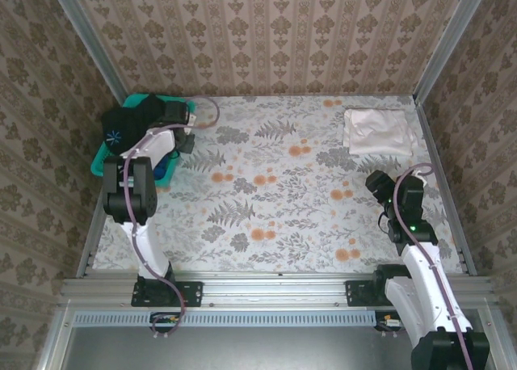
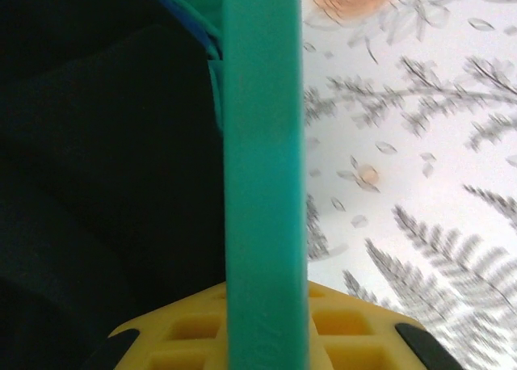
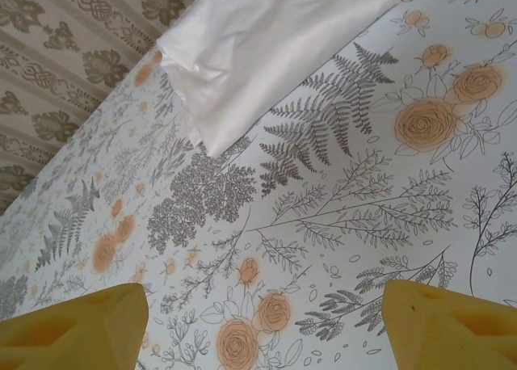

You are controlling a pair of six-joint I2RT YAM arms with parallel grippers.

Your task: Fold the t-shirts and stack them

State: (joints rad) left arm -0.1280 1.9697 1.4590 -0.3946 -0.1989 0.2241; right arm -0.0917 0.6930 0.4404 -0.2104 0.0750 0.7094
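The black t-shirt [image 1: 123, 128], with its light-blue starburst mark, lies heaped in the teal mesh basket [image 1: 103, 161] at the back left. In the left wrist view it is the dark mass [image 2: 97, 184] left of the basket's rim [image 2: 262, 144]. A bit of the blue t-shirt [image 1: 164, 170] shows in the basket. My left gripper [image 1: 185, 132] [image 2: 266, 330] is shut on that rim, which runs straight up between the yellow jaws. The pale white-pink t-shirt [image 1: 378, 131] [image 3: 258, 47] lies folded at the back right. My right gripper [image 1: 377, 182] [image 3: 266, 321] hovers open over bare tablecloth, short of that shirt.
The floral tablecloth [image 1: 275, 184] covers the table. Patterned walls [image 1: 266, 31] close in the back and both sides. The basket stands against the left wall, and the folded shirt lies close to the right wall's rail [image 1: 432, 160].
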